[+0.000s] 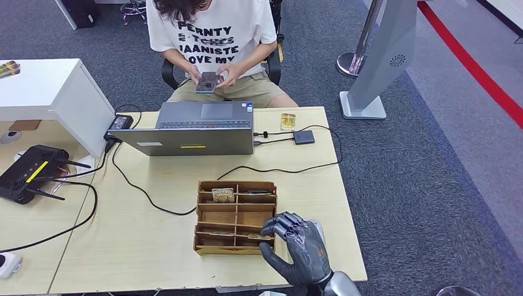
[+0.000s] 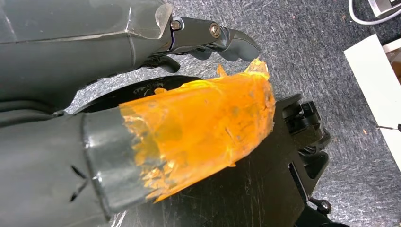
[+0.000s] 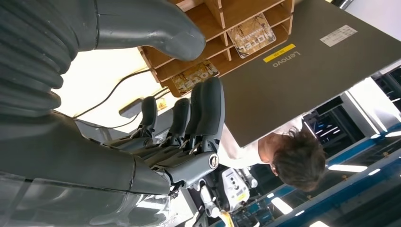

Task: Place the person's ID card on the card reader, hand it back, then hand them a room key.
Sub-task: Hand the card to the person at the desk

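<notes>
A small yellowish ID card (image 1: 287,121) lies on the far right of the table, just beyond the dark square card reader (image 1: 303,137), which has a cable attached. A wooden organiser (image 1: 198,217) holds hotel key cards (image 1: 223,195) in its compartments. My right hand (image 1: 297,246) hovers at the organiser's near right corner, fingers half-curled and empty. In the right wrist view the right hand (image 3: 142,156) points its fingers towards a key card (image 3: 194,77), with the thumb held apart. My left hand (image 2: 142,142), its thumb wrapped in orange tape, hangs over the carpet holding nothing.
A person (image 1: 213,37) sits beyond the table holding a phone (image 1: 208,82). A grey laptop (image 1: 191,140) stands between them and the organiser. Black cables (image 1: 142,191) cross the tabletop. A router (image 1: 31,172) sits on the left desk. A stand (image 1: 382,68) rises at the right.
</notes>
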Available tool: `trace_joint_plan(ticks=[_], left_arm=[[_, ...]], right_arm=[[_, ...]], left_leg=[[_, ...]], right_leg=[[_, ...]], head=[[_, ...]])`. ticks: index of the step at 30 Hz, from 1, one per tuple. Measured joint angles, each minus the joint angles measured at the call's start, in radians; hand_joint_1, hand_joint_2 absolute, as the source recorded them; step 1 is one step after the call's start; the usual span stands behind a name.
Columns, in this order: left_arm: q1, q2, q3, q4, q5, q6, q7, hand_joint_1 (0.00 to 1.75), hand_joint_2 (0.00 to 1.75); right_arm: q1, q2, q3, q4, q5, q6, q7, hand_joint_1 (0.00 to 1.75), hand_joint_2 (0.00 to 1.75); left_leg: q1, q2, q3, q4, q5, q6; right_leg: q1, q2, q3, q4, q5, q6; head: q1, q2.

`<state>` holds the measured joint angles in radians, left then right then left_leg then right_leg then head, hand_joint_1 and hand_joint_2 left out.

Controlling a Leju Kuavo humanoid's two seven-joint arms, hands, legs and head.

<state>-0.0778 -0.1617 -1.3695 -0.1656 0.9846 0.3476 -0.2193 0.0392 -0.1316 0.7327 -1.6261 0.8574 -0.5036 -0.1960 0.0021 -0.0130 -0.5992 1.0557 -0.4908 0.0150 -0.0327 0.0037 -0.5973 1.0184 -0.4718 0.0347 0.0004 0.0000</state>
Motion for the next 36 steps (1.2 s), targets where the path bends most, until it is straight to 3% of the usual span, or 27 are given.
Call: trace_joint_plan(ticks=[6,14,30,36], left_arm=[[0.000,0.000,0.000,0.000,-0.004,-0.001,0.007,0.00,0.00],[-0.001,0.000,0.000,0.000,-0.009,-0.004,0.009,0.00,0.00],[-0.006,0.000,0.000,0.000,-0.031,-0.020,0.034,0.00,0.00],[-0.015,0.000,0.000,0.000,-0.035,-0.026,0.043,0.00,0.00]], right_arm=[[-0.011,0.000,0.010,0.027,0.020,-0.004,0.014,0.68,1.75],[-0.027,0.000,0.026,0.071,0.045,-0.006,0.040,0.65,1.75],[-0.081,0.009,0.069,0.160,0.125,-0.006,0.083,0.84,1.75],[-0.098,0.029,0.088,0.197,0.145,-0.006,0.094,0.81,1.75]], left_leg=[[0.000,0.000,0.000,0.000,0.000,0.000],[0.000,0.000,0.000,0.000,0.000,0.000],[0.000,0.000,0.000,0.000,0.000,0.000],[0.000,0.000,0.000,0.000,0.000,0.000]], right_leg=[[0.000,0.000,0.000,0.000,0.000,0.000],[0.000,0.000,0.000,0.000,0.000,0.000],[0.000,0.000,0.000,0.000,0.000,0.000],[0.000,0.000,0.000,0.000,0.000,0.000]], head=[[0.000,0.000],[0.000,0.000],[0.000,0.000],[0.000,0.000]])
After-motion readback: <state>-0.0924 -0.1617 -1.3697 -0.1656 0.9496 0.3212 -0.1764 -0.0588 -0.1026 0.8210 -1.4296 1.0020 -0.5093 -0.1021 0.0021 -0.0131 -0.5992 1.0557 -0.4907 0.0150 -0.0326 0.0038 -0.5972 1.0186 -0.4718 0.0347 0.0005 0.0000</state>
